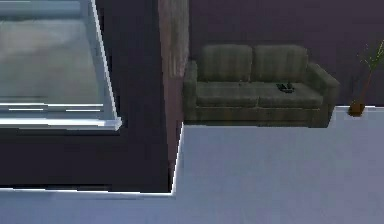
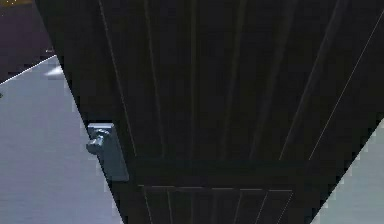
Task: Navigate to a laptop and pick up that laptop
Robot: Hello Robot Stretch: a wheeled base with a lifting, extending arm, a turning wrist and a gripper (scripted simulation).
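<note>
Olive-green and softly ribbed, the sofa [image 1: 258, 85] sat low against the dark wall ahead of you, two plump back cushions over a wide seat. On its right-hand seat lay a small dark flat object [image 1: 286, 87], and my guess was that this was your laptop, though it was too small to be sure. Trouble was close at hand: a dark wall corner [image 1: 170, 100] jutted out between you and the sofa, and a straight drive could have clipped the base on its pale skirting edge. On the arm side a tall dark panelled door [image 2: 230, 100] stood very near, its boxy grey metal handle [image 2: 100, 145] poking outward. Any turn or reach from there risked a scrape against those planks. How your fingers stood, I could not tell. A potted plant [image 1: 358, 100] waited just beside the sofa's far end, thin leaves over a small brown pot, easy to knock if you swung wide. Smooth grey floor [image 1: 280, 175] ran bare up to the sofa, and a white-framed window [image 1: 50, 60] gleamed glassy at the forward view's left.
</note>
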